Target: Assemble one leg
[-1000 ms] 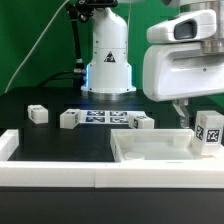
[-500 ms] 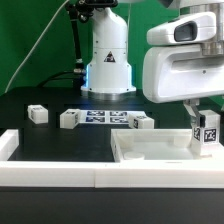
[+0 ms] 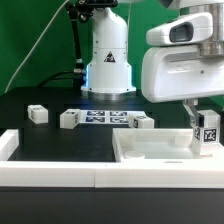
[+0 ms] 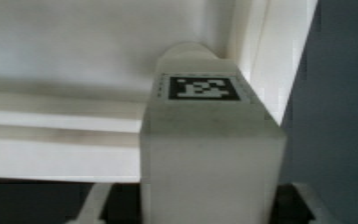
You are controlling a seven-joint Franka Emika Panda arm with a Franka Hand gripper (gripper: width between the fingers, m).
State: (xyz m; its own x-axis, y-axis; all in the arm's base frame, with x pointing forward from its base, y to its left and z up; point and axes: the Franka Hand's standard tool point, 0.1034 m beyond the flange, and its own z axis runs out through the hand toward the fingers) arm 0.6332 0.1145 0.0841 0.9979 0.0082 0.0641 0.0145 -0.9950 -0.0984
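- The tool [image 3: 204,120] is clenched on the leg [image 3: 208,133]. In the wrist view the post runs straight up between the two dark fingers, with its square tag [image 4: 202,88] facing the camera.
- The leg stands upright at the exterior view's right, in the near right corner of the white tray [image 3: 150,152]. Its lower end is down at the level of the tray's rim.
- Whether that end already sits in a recess I cannot tell. The tray's wall [image 4: 51,100] is just beside the post in the wrist view, but the contact itself is hidden.
- Judging from this, picking up and carrying the leg are done. What is left is fixing it in the corner and letting go.
- Further out on the black bench [image 3: 60,142] lie three small white tagged blocks: one far off at the exterior view's left [image 3: 37,114], one nearer [image 3: 69,118], and one just behind the tray [image 3: 141,121].
- The marker board [image 3: 100,117] lies flat between the last two.
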